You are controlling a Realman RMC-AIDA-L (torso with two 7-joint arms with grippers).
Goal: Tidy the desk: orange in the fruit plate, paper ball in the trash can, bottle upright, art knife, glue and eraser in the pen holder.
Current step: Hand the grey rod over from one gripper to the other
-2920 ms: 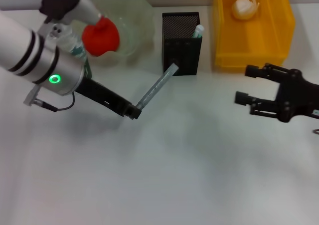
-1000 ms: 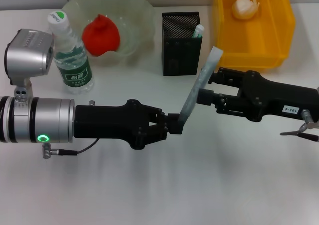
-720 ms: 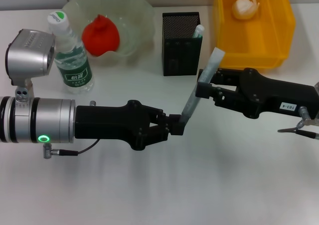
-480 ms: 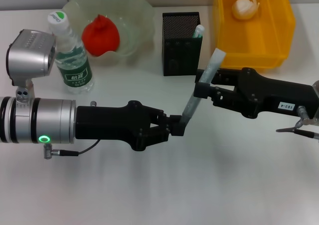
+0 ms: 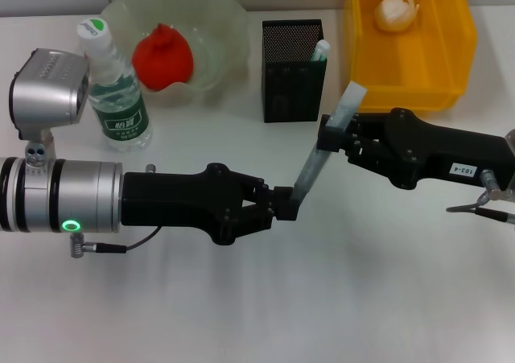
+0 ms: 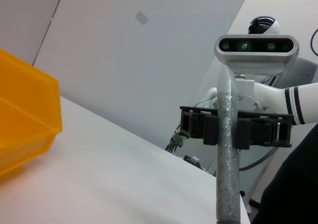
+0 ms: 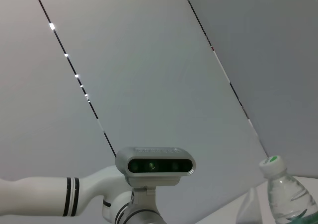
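Note:
The art knife [image 5: 320,152], a long grey translucent bar, slants up above the middle of the desk. My left gripper [image 5: 286,204] is shut on its lower end. My right gripper [image 5: 334,134] is shut on its upper part, and its fingers [image 6: 211,129] flank the knife [image 6: 228,179] in the left wrist view. The orange [image 5: 162,55] lies in the fruit plate [image 5: 221,13]. The paper ball [image 5: 394,13] sits in the trash can [image 5: 410,89]. The bottle [image 5: 117,105] stands upright. A pale-capped tube, seemingly the glue [image 5: 320,51], sticks out of the pen holder [image 5: 293,73]. The eraser is out of view.
The left arm's silver forearm [image 5: 64,202] stretches across the left of the desk, close in front of the bottle. The right arm's black forearm [image 5: 442,158] crosses in front of the trash can. The bottle's cap [image 7: 272,162] shows in the right wrist view.
My left gripper carried the knife from beside the pen holder to mid-desk. My right gripper came in from the right and closed on the knife's upper part.

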